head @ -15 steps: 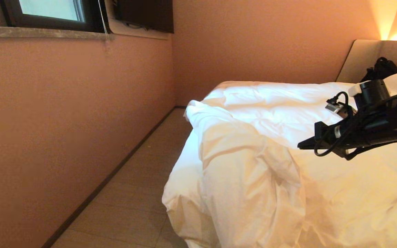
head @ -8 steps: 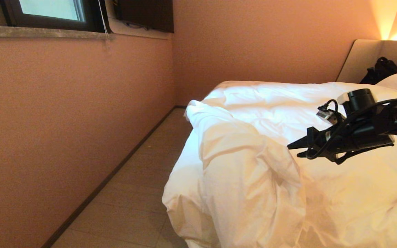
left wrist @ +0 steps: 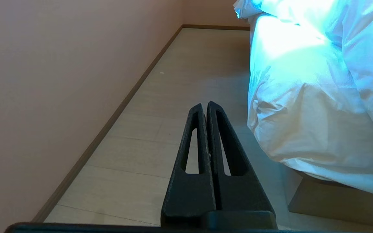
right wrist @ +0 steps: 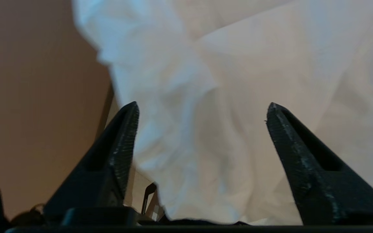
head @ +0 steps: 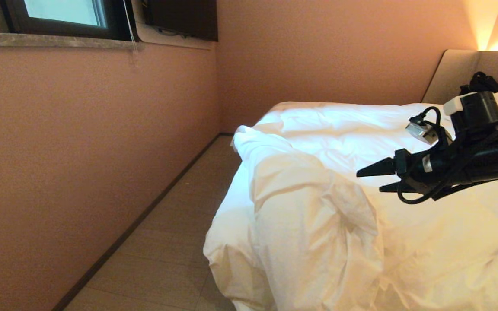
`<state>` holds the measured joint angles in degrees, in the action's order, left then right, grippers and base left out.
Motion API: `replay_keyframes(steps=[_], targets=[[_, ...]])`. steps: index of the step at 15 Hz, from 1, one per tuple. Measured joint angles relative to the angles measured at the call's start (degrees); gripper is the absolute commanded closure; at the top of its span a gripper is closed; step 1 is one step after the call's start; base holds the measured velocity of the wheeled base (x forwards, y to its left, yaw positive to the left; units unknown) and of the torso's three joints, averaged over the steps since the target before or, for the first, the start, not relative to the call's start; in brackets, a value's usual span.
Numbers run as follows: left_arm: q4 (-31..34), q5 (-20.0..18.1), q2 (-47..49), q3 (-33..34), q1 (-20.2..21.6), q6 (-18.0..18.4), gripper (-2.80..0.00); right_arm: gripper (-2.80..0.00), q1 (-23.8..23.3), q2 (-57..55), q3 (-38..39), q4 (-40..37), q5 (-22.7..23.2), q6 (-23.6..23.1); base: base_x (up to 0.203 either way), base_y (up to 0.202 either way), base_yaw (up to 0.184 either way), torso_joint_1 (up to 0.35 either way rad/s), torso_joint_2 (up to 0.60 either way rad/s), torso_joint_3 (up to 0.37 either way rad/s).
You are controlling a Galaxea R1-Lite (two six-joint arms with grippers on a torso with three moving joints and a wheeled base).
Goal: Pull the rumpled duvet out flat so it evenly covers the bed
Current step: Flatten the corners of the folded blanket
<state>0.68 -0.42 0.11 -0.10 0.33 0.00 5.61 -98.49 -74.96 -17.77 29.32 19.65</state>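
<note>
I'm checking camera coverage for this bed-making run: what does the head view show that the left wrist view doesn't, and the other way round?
Only the head view shows the right hand, open and empty above the duvet, plus the headboard, a dark bag by it and the window. Only the left wrist view shows the left hand, shut and empty, low over the floor, and the tan base of the bed. Both show the duvet's rumpled corner hanging over the mattress edge, the floor and the pink wall.
</note>
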Motion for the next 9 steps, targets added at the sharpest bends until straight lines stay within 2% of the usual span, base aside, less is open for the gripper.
replay_keyframes(steps=[4,9], targets=[[0.00,-0.02,0.00,0.00,0.02,0.00,0.00,-2.80,1.46,4.34,0.99,-0.11,-0.20,-0.58,0.000,0.000,0.000,0.000,0.00,0.000],[0.02,-0.02,0.00,0.00,-0.02,0.00,0.00,-2.80,-0.56,6.93,0.33,0.26,-1.21,-0.65,0.000,0.000,0.000,0.000,0.00,0.000]])
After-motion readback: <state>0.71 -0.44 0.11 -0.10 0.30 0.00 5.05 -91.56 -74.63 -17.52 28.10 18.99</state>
